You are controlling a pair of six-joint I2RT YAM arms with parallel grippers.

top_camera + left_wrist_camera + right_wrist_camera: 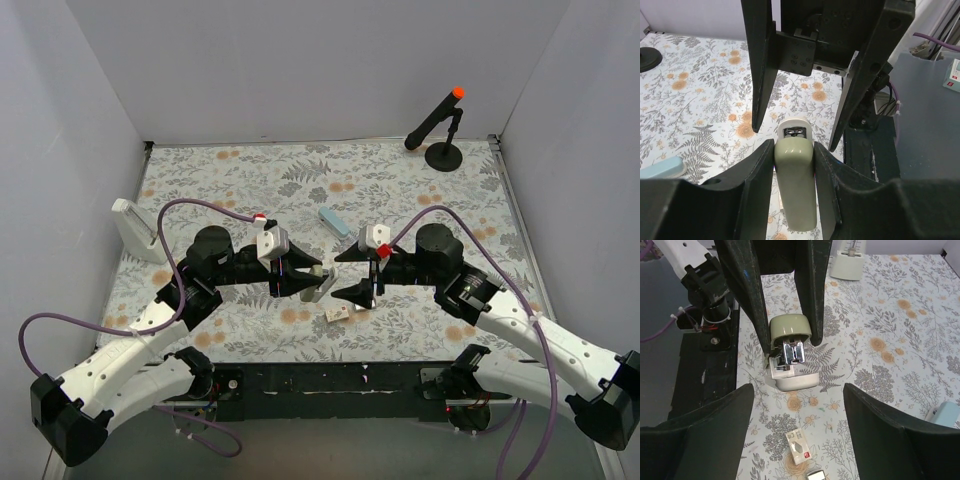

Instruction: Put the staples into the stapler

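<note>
Sage-green plastic is what my left hand [794,150] is gripping: I'm clamping the stapler [790,330] by its rounded top, both fingers pressing flat against its sides. The cream base is hanging in the air above the flowered desk [900,340] while the top is tilting up off it, and that is baring the metal magazine at the nose. I'm holding it like this so the channel is facing my other arm and the body is not shifting when something pushes into it. My right hand [798,390] is hovering just in front of that open nose, fingers spread wide and gripping nothing at all. The small beige staples box [799,450] is lying on the desk beneath the right hand, below the stapler's base and apart from it. Something pale is peeking in at the lower edge of the right wrist view beside the box, and I cannot tell whether that is the tray. I'm judging the loading as not yet begun, since no staples are showing in the magazine.
</note>
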